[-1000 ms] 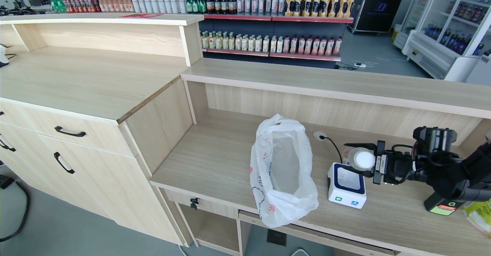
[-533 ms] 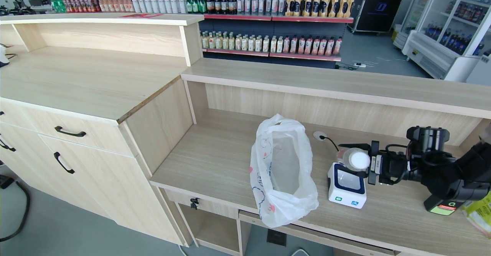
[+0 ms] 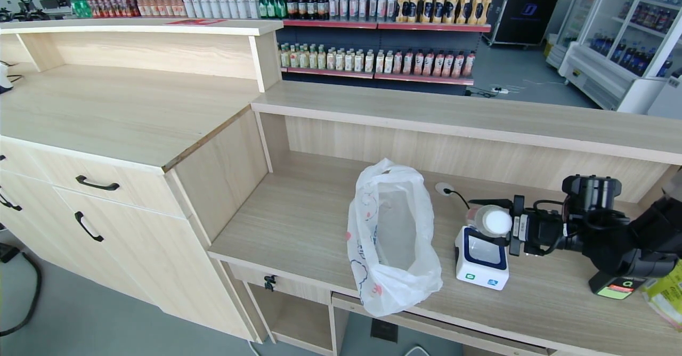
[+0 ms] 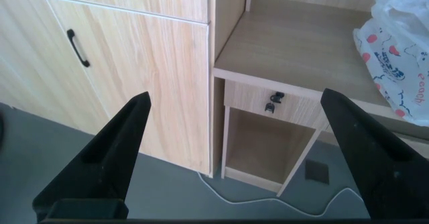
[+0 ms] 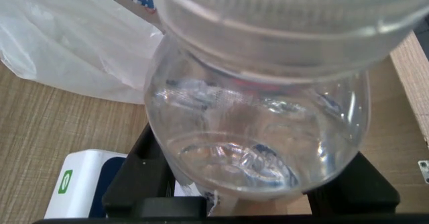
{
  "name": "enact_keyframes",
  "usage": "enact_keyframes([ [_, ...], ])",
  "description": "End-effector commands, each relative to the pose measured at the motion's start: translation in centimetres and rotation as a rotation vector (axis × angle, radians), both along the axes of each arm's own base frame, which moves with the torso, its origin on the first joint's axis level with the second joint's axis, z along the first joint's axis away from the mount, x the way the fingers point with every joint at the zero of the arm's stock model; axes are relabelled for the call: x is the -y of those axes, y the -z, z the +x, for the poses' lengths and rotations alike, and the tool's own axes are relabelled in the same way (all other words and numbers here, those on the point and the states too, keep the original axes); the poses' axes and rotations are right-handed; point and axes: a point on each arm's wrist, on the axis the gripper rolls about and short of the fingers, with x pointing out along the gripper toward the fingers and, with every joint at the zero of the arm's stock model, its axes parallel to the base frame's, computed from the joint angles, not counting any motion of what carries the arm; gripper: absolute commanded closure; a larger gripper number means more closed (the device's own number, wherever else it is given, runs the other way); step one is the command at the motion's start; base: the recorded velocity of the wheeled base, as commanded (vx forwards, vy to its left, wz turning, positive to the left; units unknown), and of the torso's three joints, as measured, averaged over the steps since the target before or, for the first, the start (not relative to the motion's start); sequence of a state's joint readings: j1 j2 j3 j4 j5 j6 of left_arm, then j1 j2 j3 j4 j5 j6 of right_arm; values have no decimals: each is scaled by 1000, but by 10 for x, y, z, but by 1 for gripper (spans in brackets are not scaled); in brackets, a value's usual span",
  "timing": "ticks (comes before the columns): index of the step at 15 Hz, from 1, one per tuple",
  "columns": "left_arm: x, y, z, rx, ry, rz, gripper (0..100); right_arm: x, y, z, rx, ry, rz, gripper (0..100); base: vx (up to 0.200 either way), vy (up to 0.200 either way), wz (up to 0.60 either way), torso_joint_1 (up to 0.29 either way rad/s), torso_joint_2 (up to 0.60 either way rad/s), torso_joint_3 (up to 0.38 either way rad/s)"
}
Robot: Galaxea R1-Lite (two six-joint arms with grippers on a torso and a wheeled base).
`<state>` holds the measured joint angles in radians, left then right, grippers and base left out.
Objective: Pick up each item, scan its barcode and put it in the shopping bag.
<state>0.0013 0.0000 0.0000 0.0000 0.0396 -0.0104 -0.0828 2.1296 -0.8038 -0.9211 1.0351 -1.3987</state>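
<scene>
My right gripper [image 3: 493, 218] is shut on a clear plastic bottle [image 3: 489, 221] with a white cap, held upright just above the white and blue barcode scanner [image 3: 481, 257]. Up close, the bottle [image 5: 261, 117] has the scanner [image 5: 84, 184] under it and the bag [image 5: 74, 43] beyond it. The white shopping bag [image 3: 391, 239] stands open on the counter left of the scanner. My left gripper [image 4: 234, 150] is open, up in front of the counter, with the bag [image 4: 395, 56] off to one side.
The scanner's cable runs to a grommet [image 3: 444, 188] behind it. A yellow packet [image 3: 666, 294] lies at the counter's right end. A raised ledge [image 3: 463, 116] runs along the back, and a taller cabinet with drawers [image 3: 96, 185] stands to the left.
My right gripper has moved the bottle a little to the left, further over the scanner, mostly in the first half second. The bag and scanner have not moved.
</scene>
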Motion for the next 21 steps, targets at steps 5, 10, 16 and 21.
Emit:
enact_keyframes([
  [5,0,0,0,0,-1,0,0,-3,-2,0,6,-8,0,100,0,0,0,0,0,0],
  [10,0,0,0,0,-1,0,0,-6,0,2,-8,-14,8,100,0,0,0,0,0,0],
  [16,0,0,0,0,-1,0,0,5,-54,-31,-90,59,99,100,0,0,0,0,0,0],
  [21,0,0,0,0,-1,0,0,25,-147,-112,-478,455,542,100,0,0,0,0,0,0],
])
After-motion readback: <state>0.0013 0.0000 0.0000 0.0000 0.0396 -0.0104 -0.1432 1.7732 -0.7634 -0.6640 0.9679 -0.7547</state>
